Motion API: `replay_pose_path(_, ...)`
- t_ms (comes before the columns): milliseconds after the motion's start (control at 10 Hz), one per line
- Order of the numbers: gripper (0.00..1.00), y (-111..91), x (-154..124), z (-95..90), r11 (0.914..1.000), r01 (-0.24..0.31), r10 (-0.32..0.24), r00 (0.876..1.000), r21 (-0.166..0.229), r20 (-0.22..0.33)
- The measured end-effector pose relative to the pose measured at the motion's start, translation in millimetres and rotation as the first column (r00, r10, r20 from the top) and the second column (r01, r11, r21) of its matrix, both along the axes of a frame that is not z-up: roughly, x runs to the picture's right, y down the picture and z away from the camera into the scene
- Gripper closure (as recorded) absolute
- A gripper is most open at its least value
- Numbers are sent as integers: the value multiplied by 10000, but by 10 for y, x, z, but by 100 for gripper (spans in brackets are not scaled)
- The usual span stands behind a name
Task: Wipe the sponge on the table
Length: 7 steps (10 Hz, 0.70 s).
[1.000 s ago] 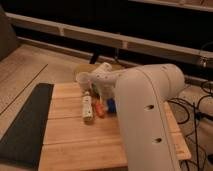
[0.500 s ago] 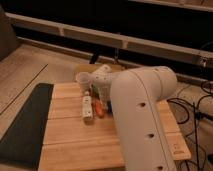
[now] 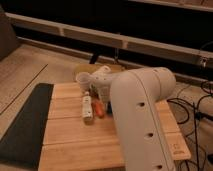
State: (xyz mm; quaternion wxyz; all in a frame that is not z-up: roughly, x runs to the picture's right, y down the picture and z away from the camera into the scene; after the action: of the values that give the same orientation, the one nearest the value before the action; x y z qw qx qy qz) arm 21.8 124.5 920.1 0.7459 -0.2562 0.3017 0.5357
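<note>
Gripper [image 3: 103, 86] is low over the far half of the wooden table [image 3: 75, 137], mostly behind your arm [image 3: 142, 115]. It's nearly shut, but you can't tell its load. No sponge shows; it's probably hidden there. This fits either reaching for the sponge or wiping with it. Either way, keep clear of the white bottle [image 3: 87, 107] and the orange item [image 3: 99, 109].

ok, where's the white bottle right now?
Camera view: the white bottle lies on the wooden table, left of centre, beside an orange item; the gripper sits to the right of it, past the orange item.
</note>
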Motion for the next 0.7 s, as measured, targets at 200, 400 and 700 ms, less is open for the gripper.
replay_pose_path(200, 100, 124, -178, -140, 9989, 128, -106, 9988, -455, 474)
replay_pose_path(400, 100, 240, -163, -264, 9933, 582, -535, 9973, -1001, 494)
replay_pose_path(700, 100, 283, 149, -227, 9787, 1288, -1328, 9910, -1600, -145)
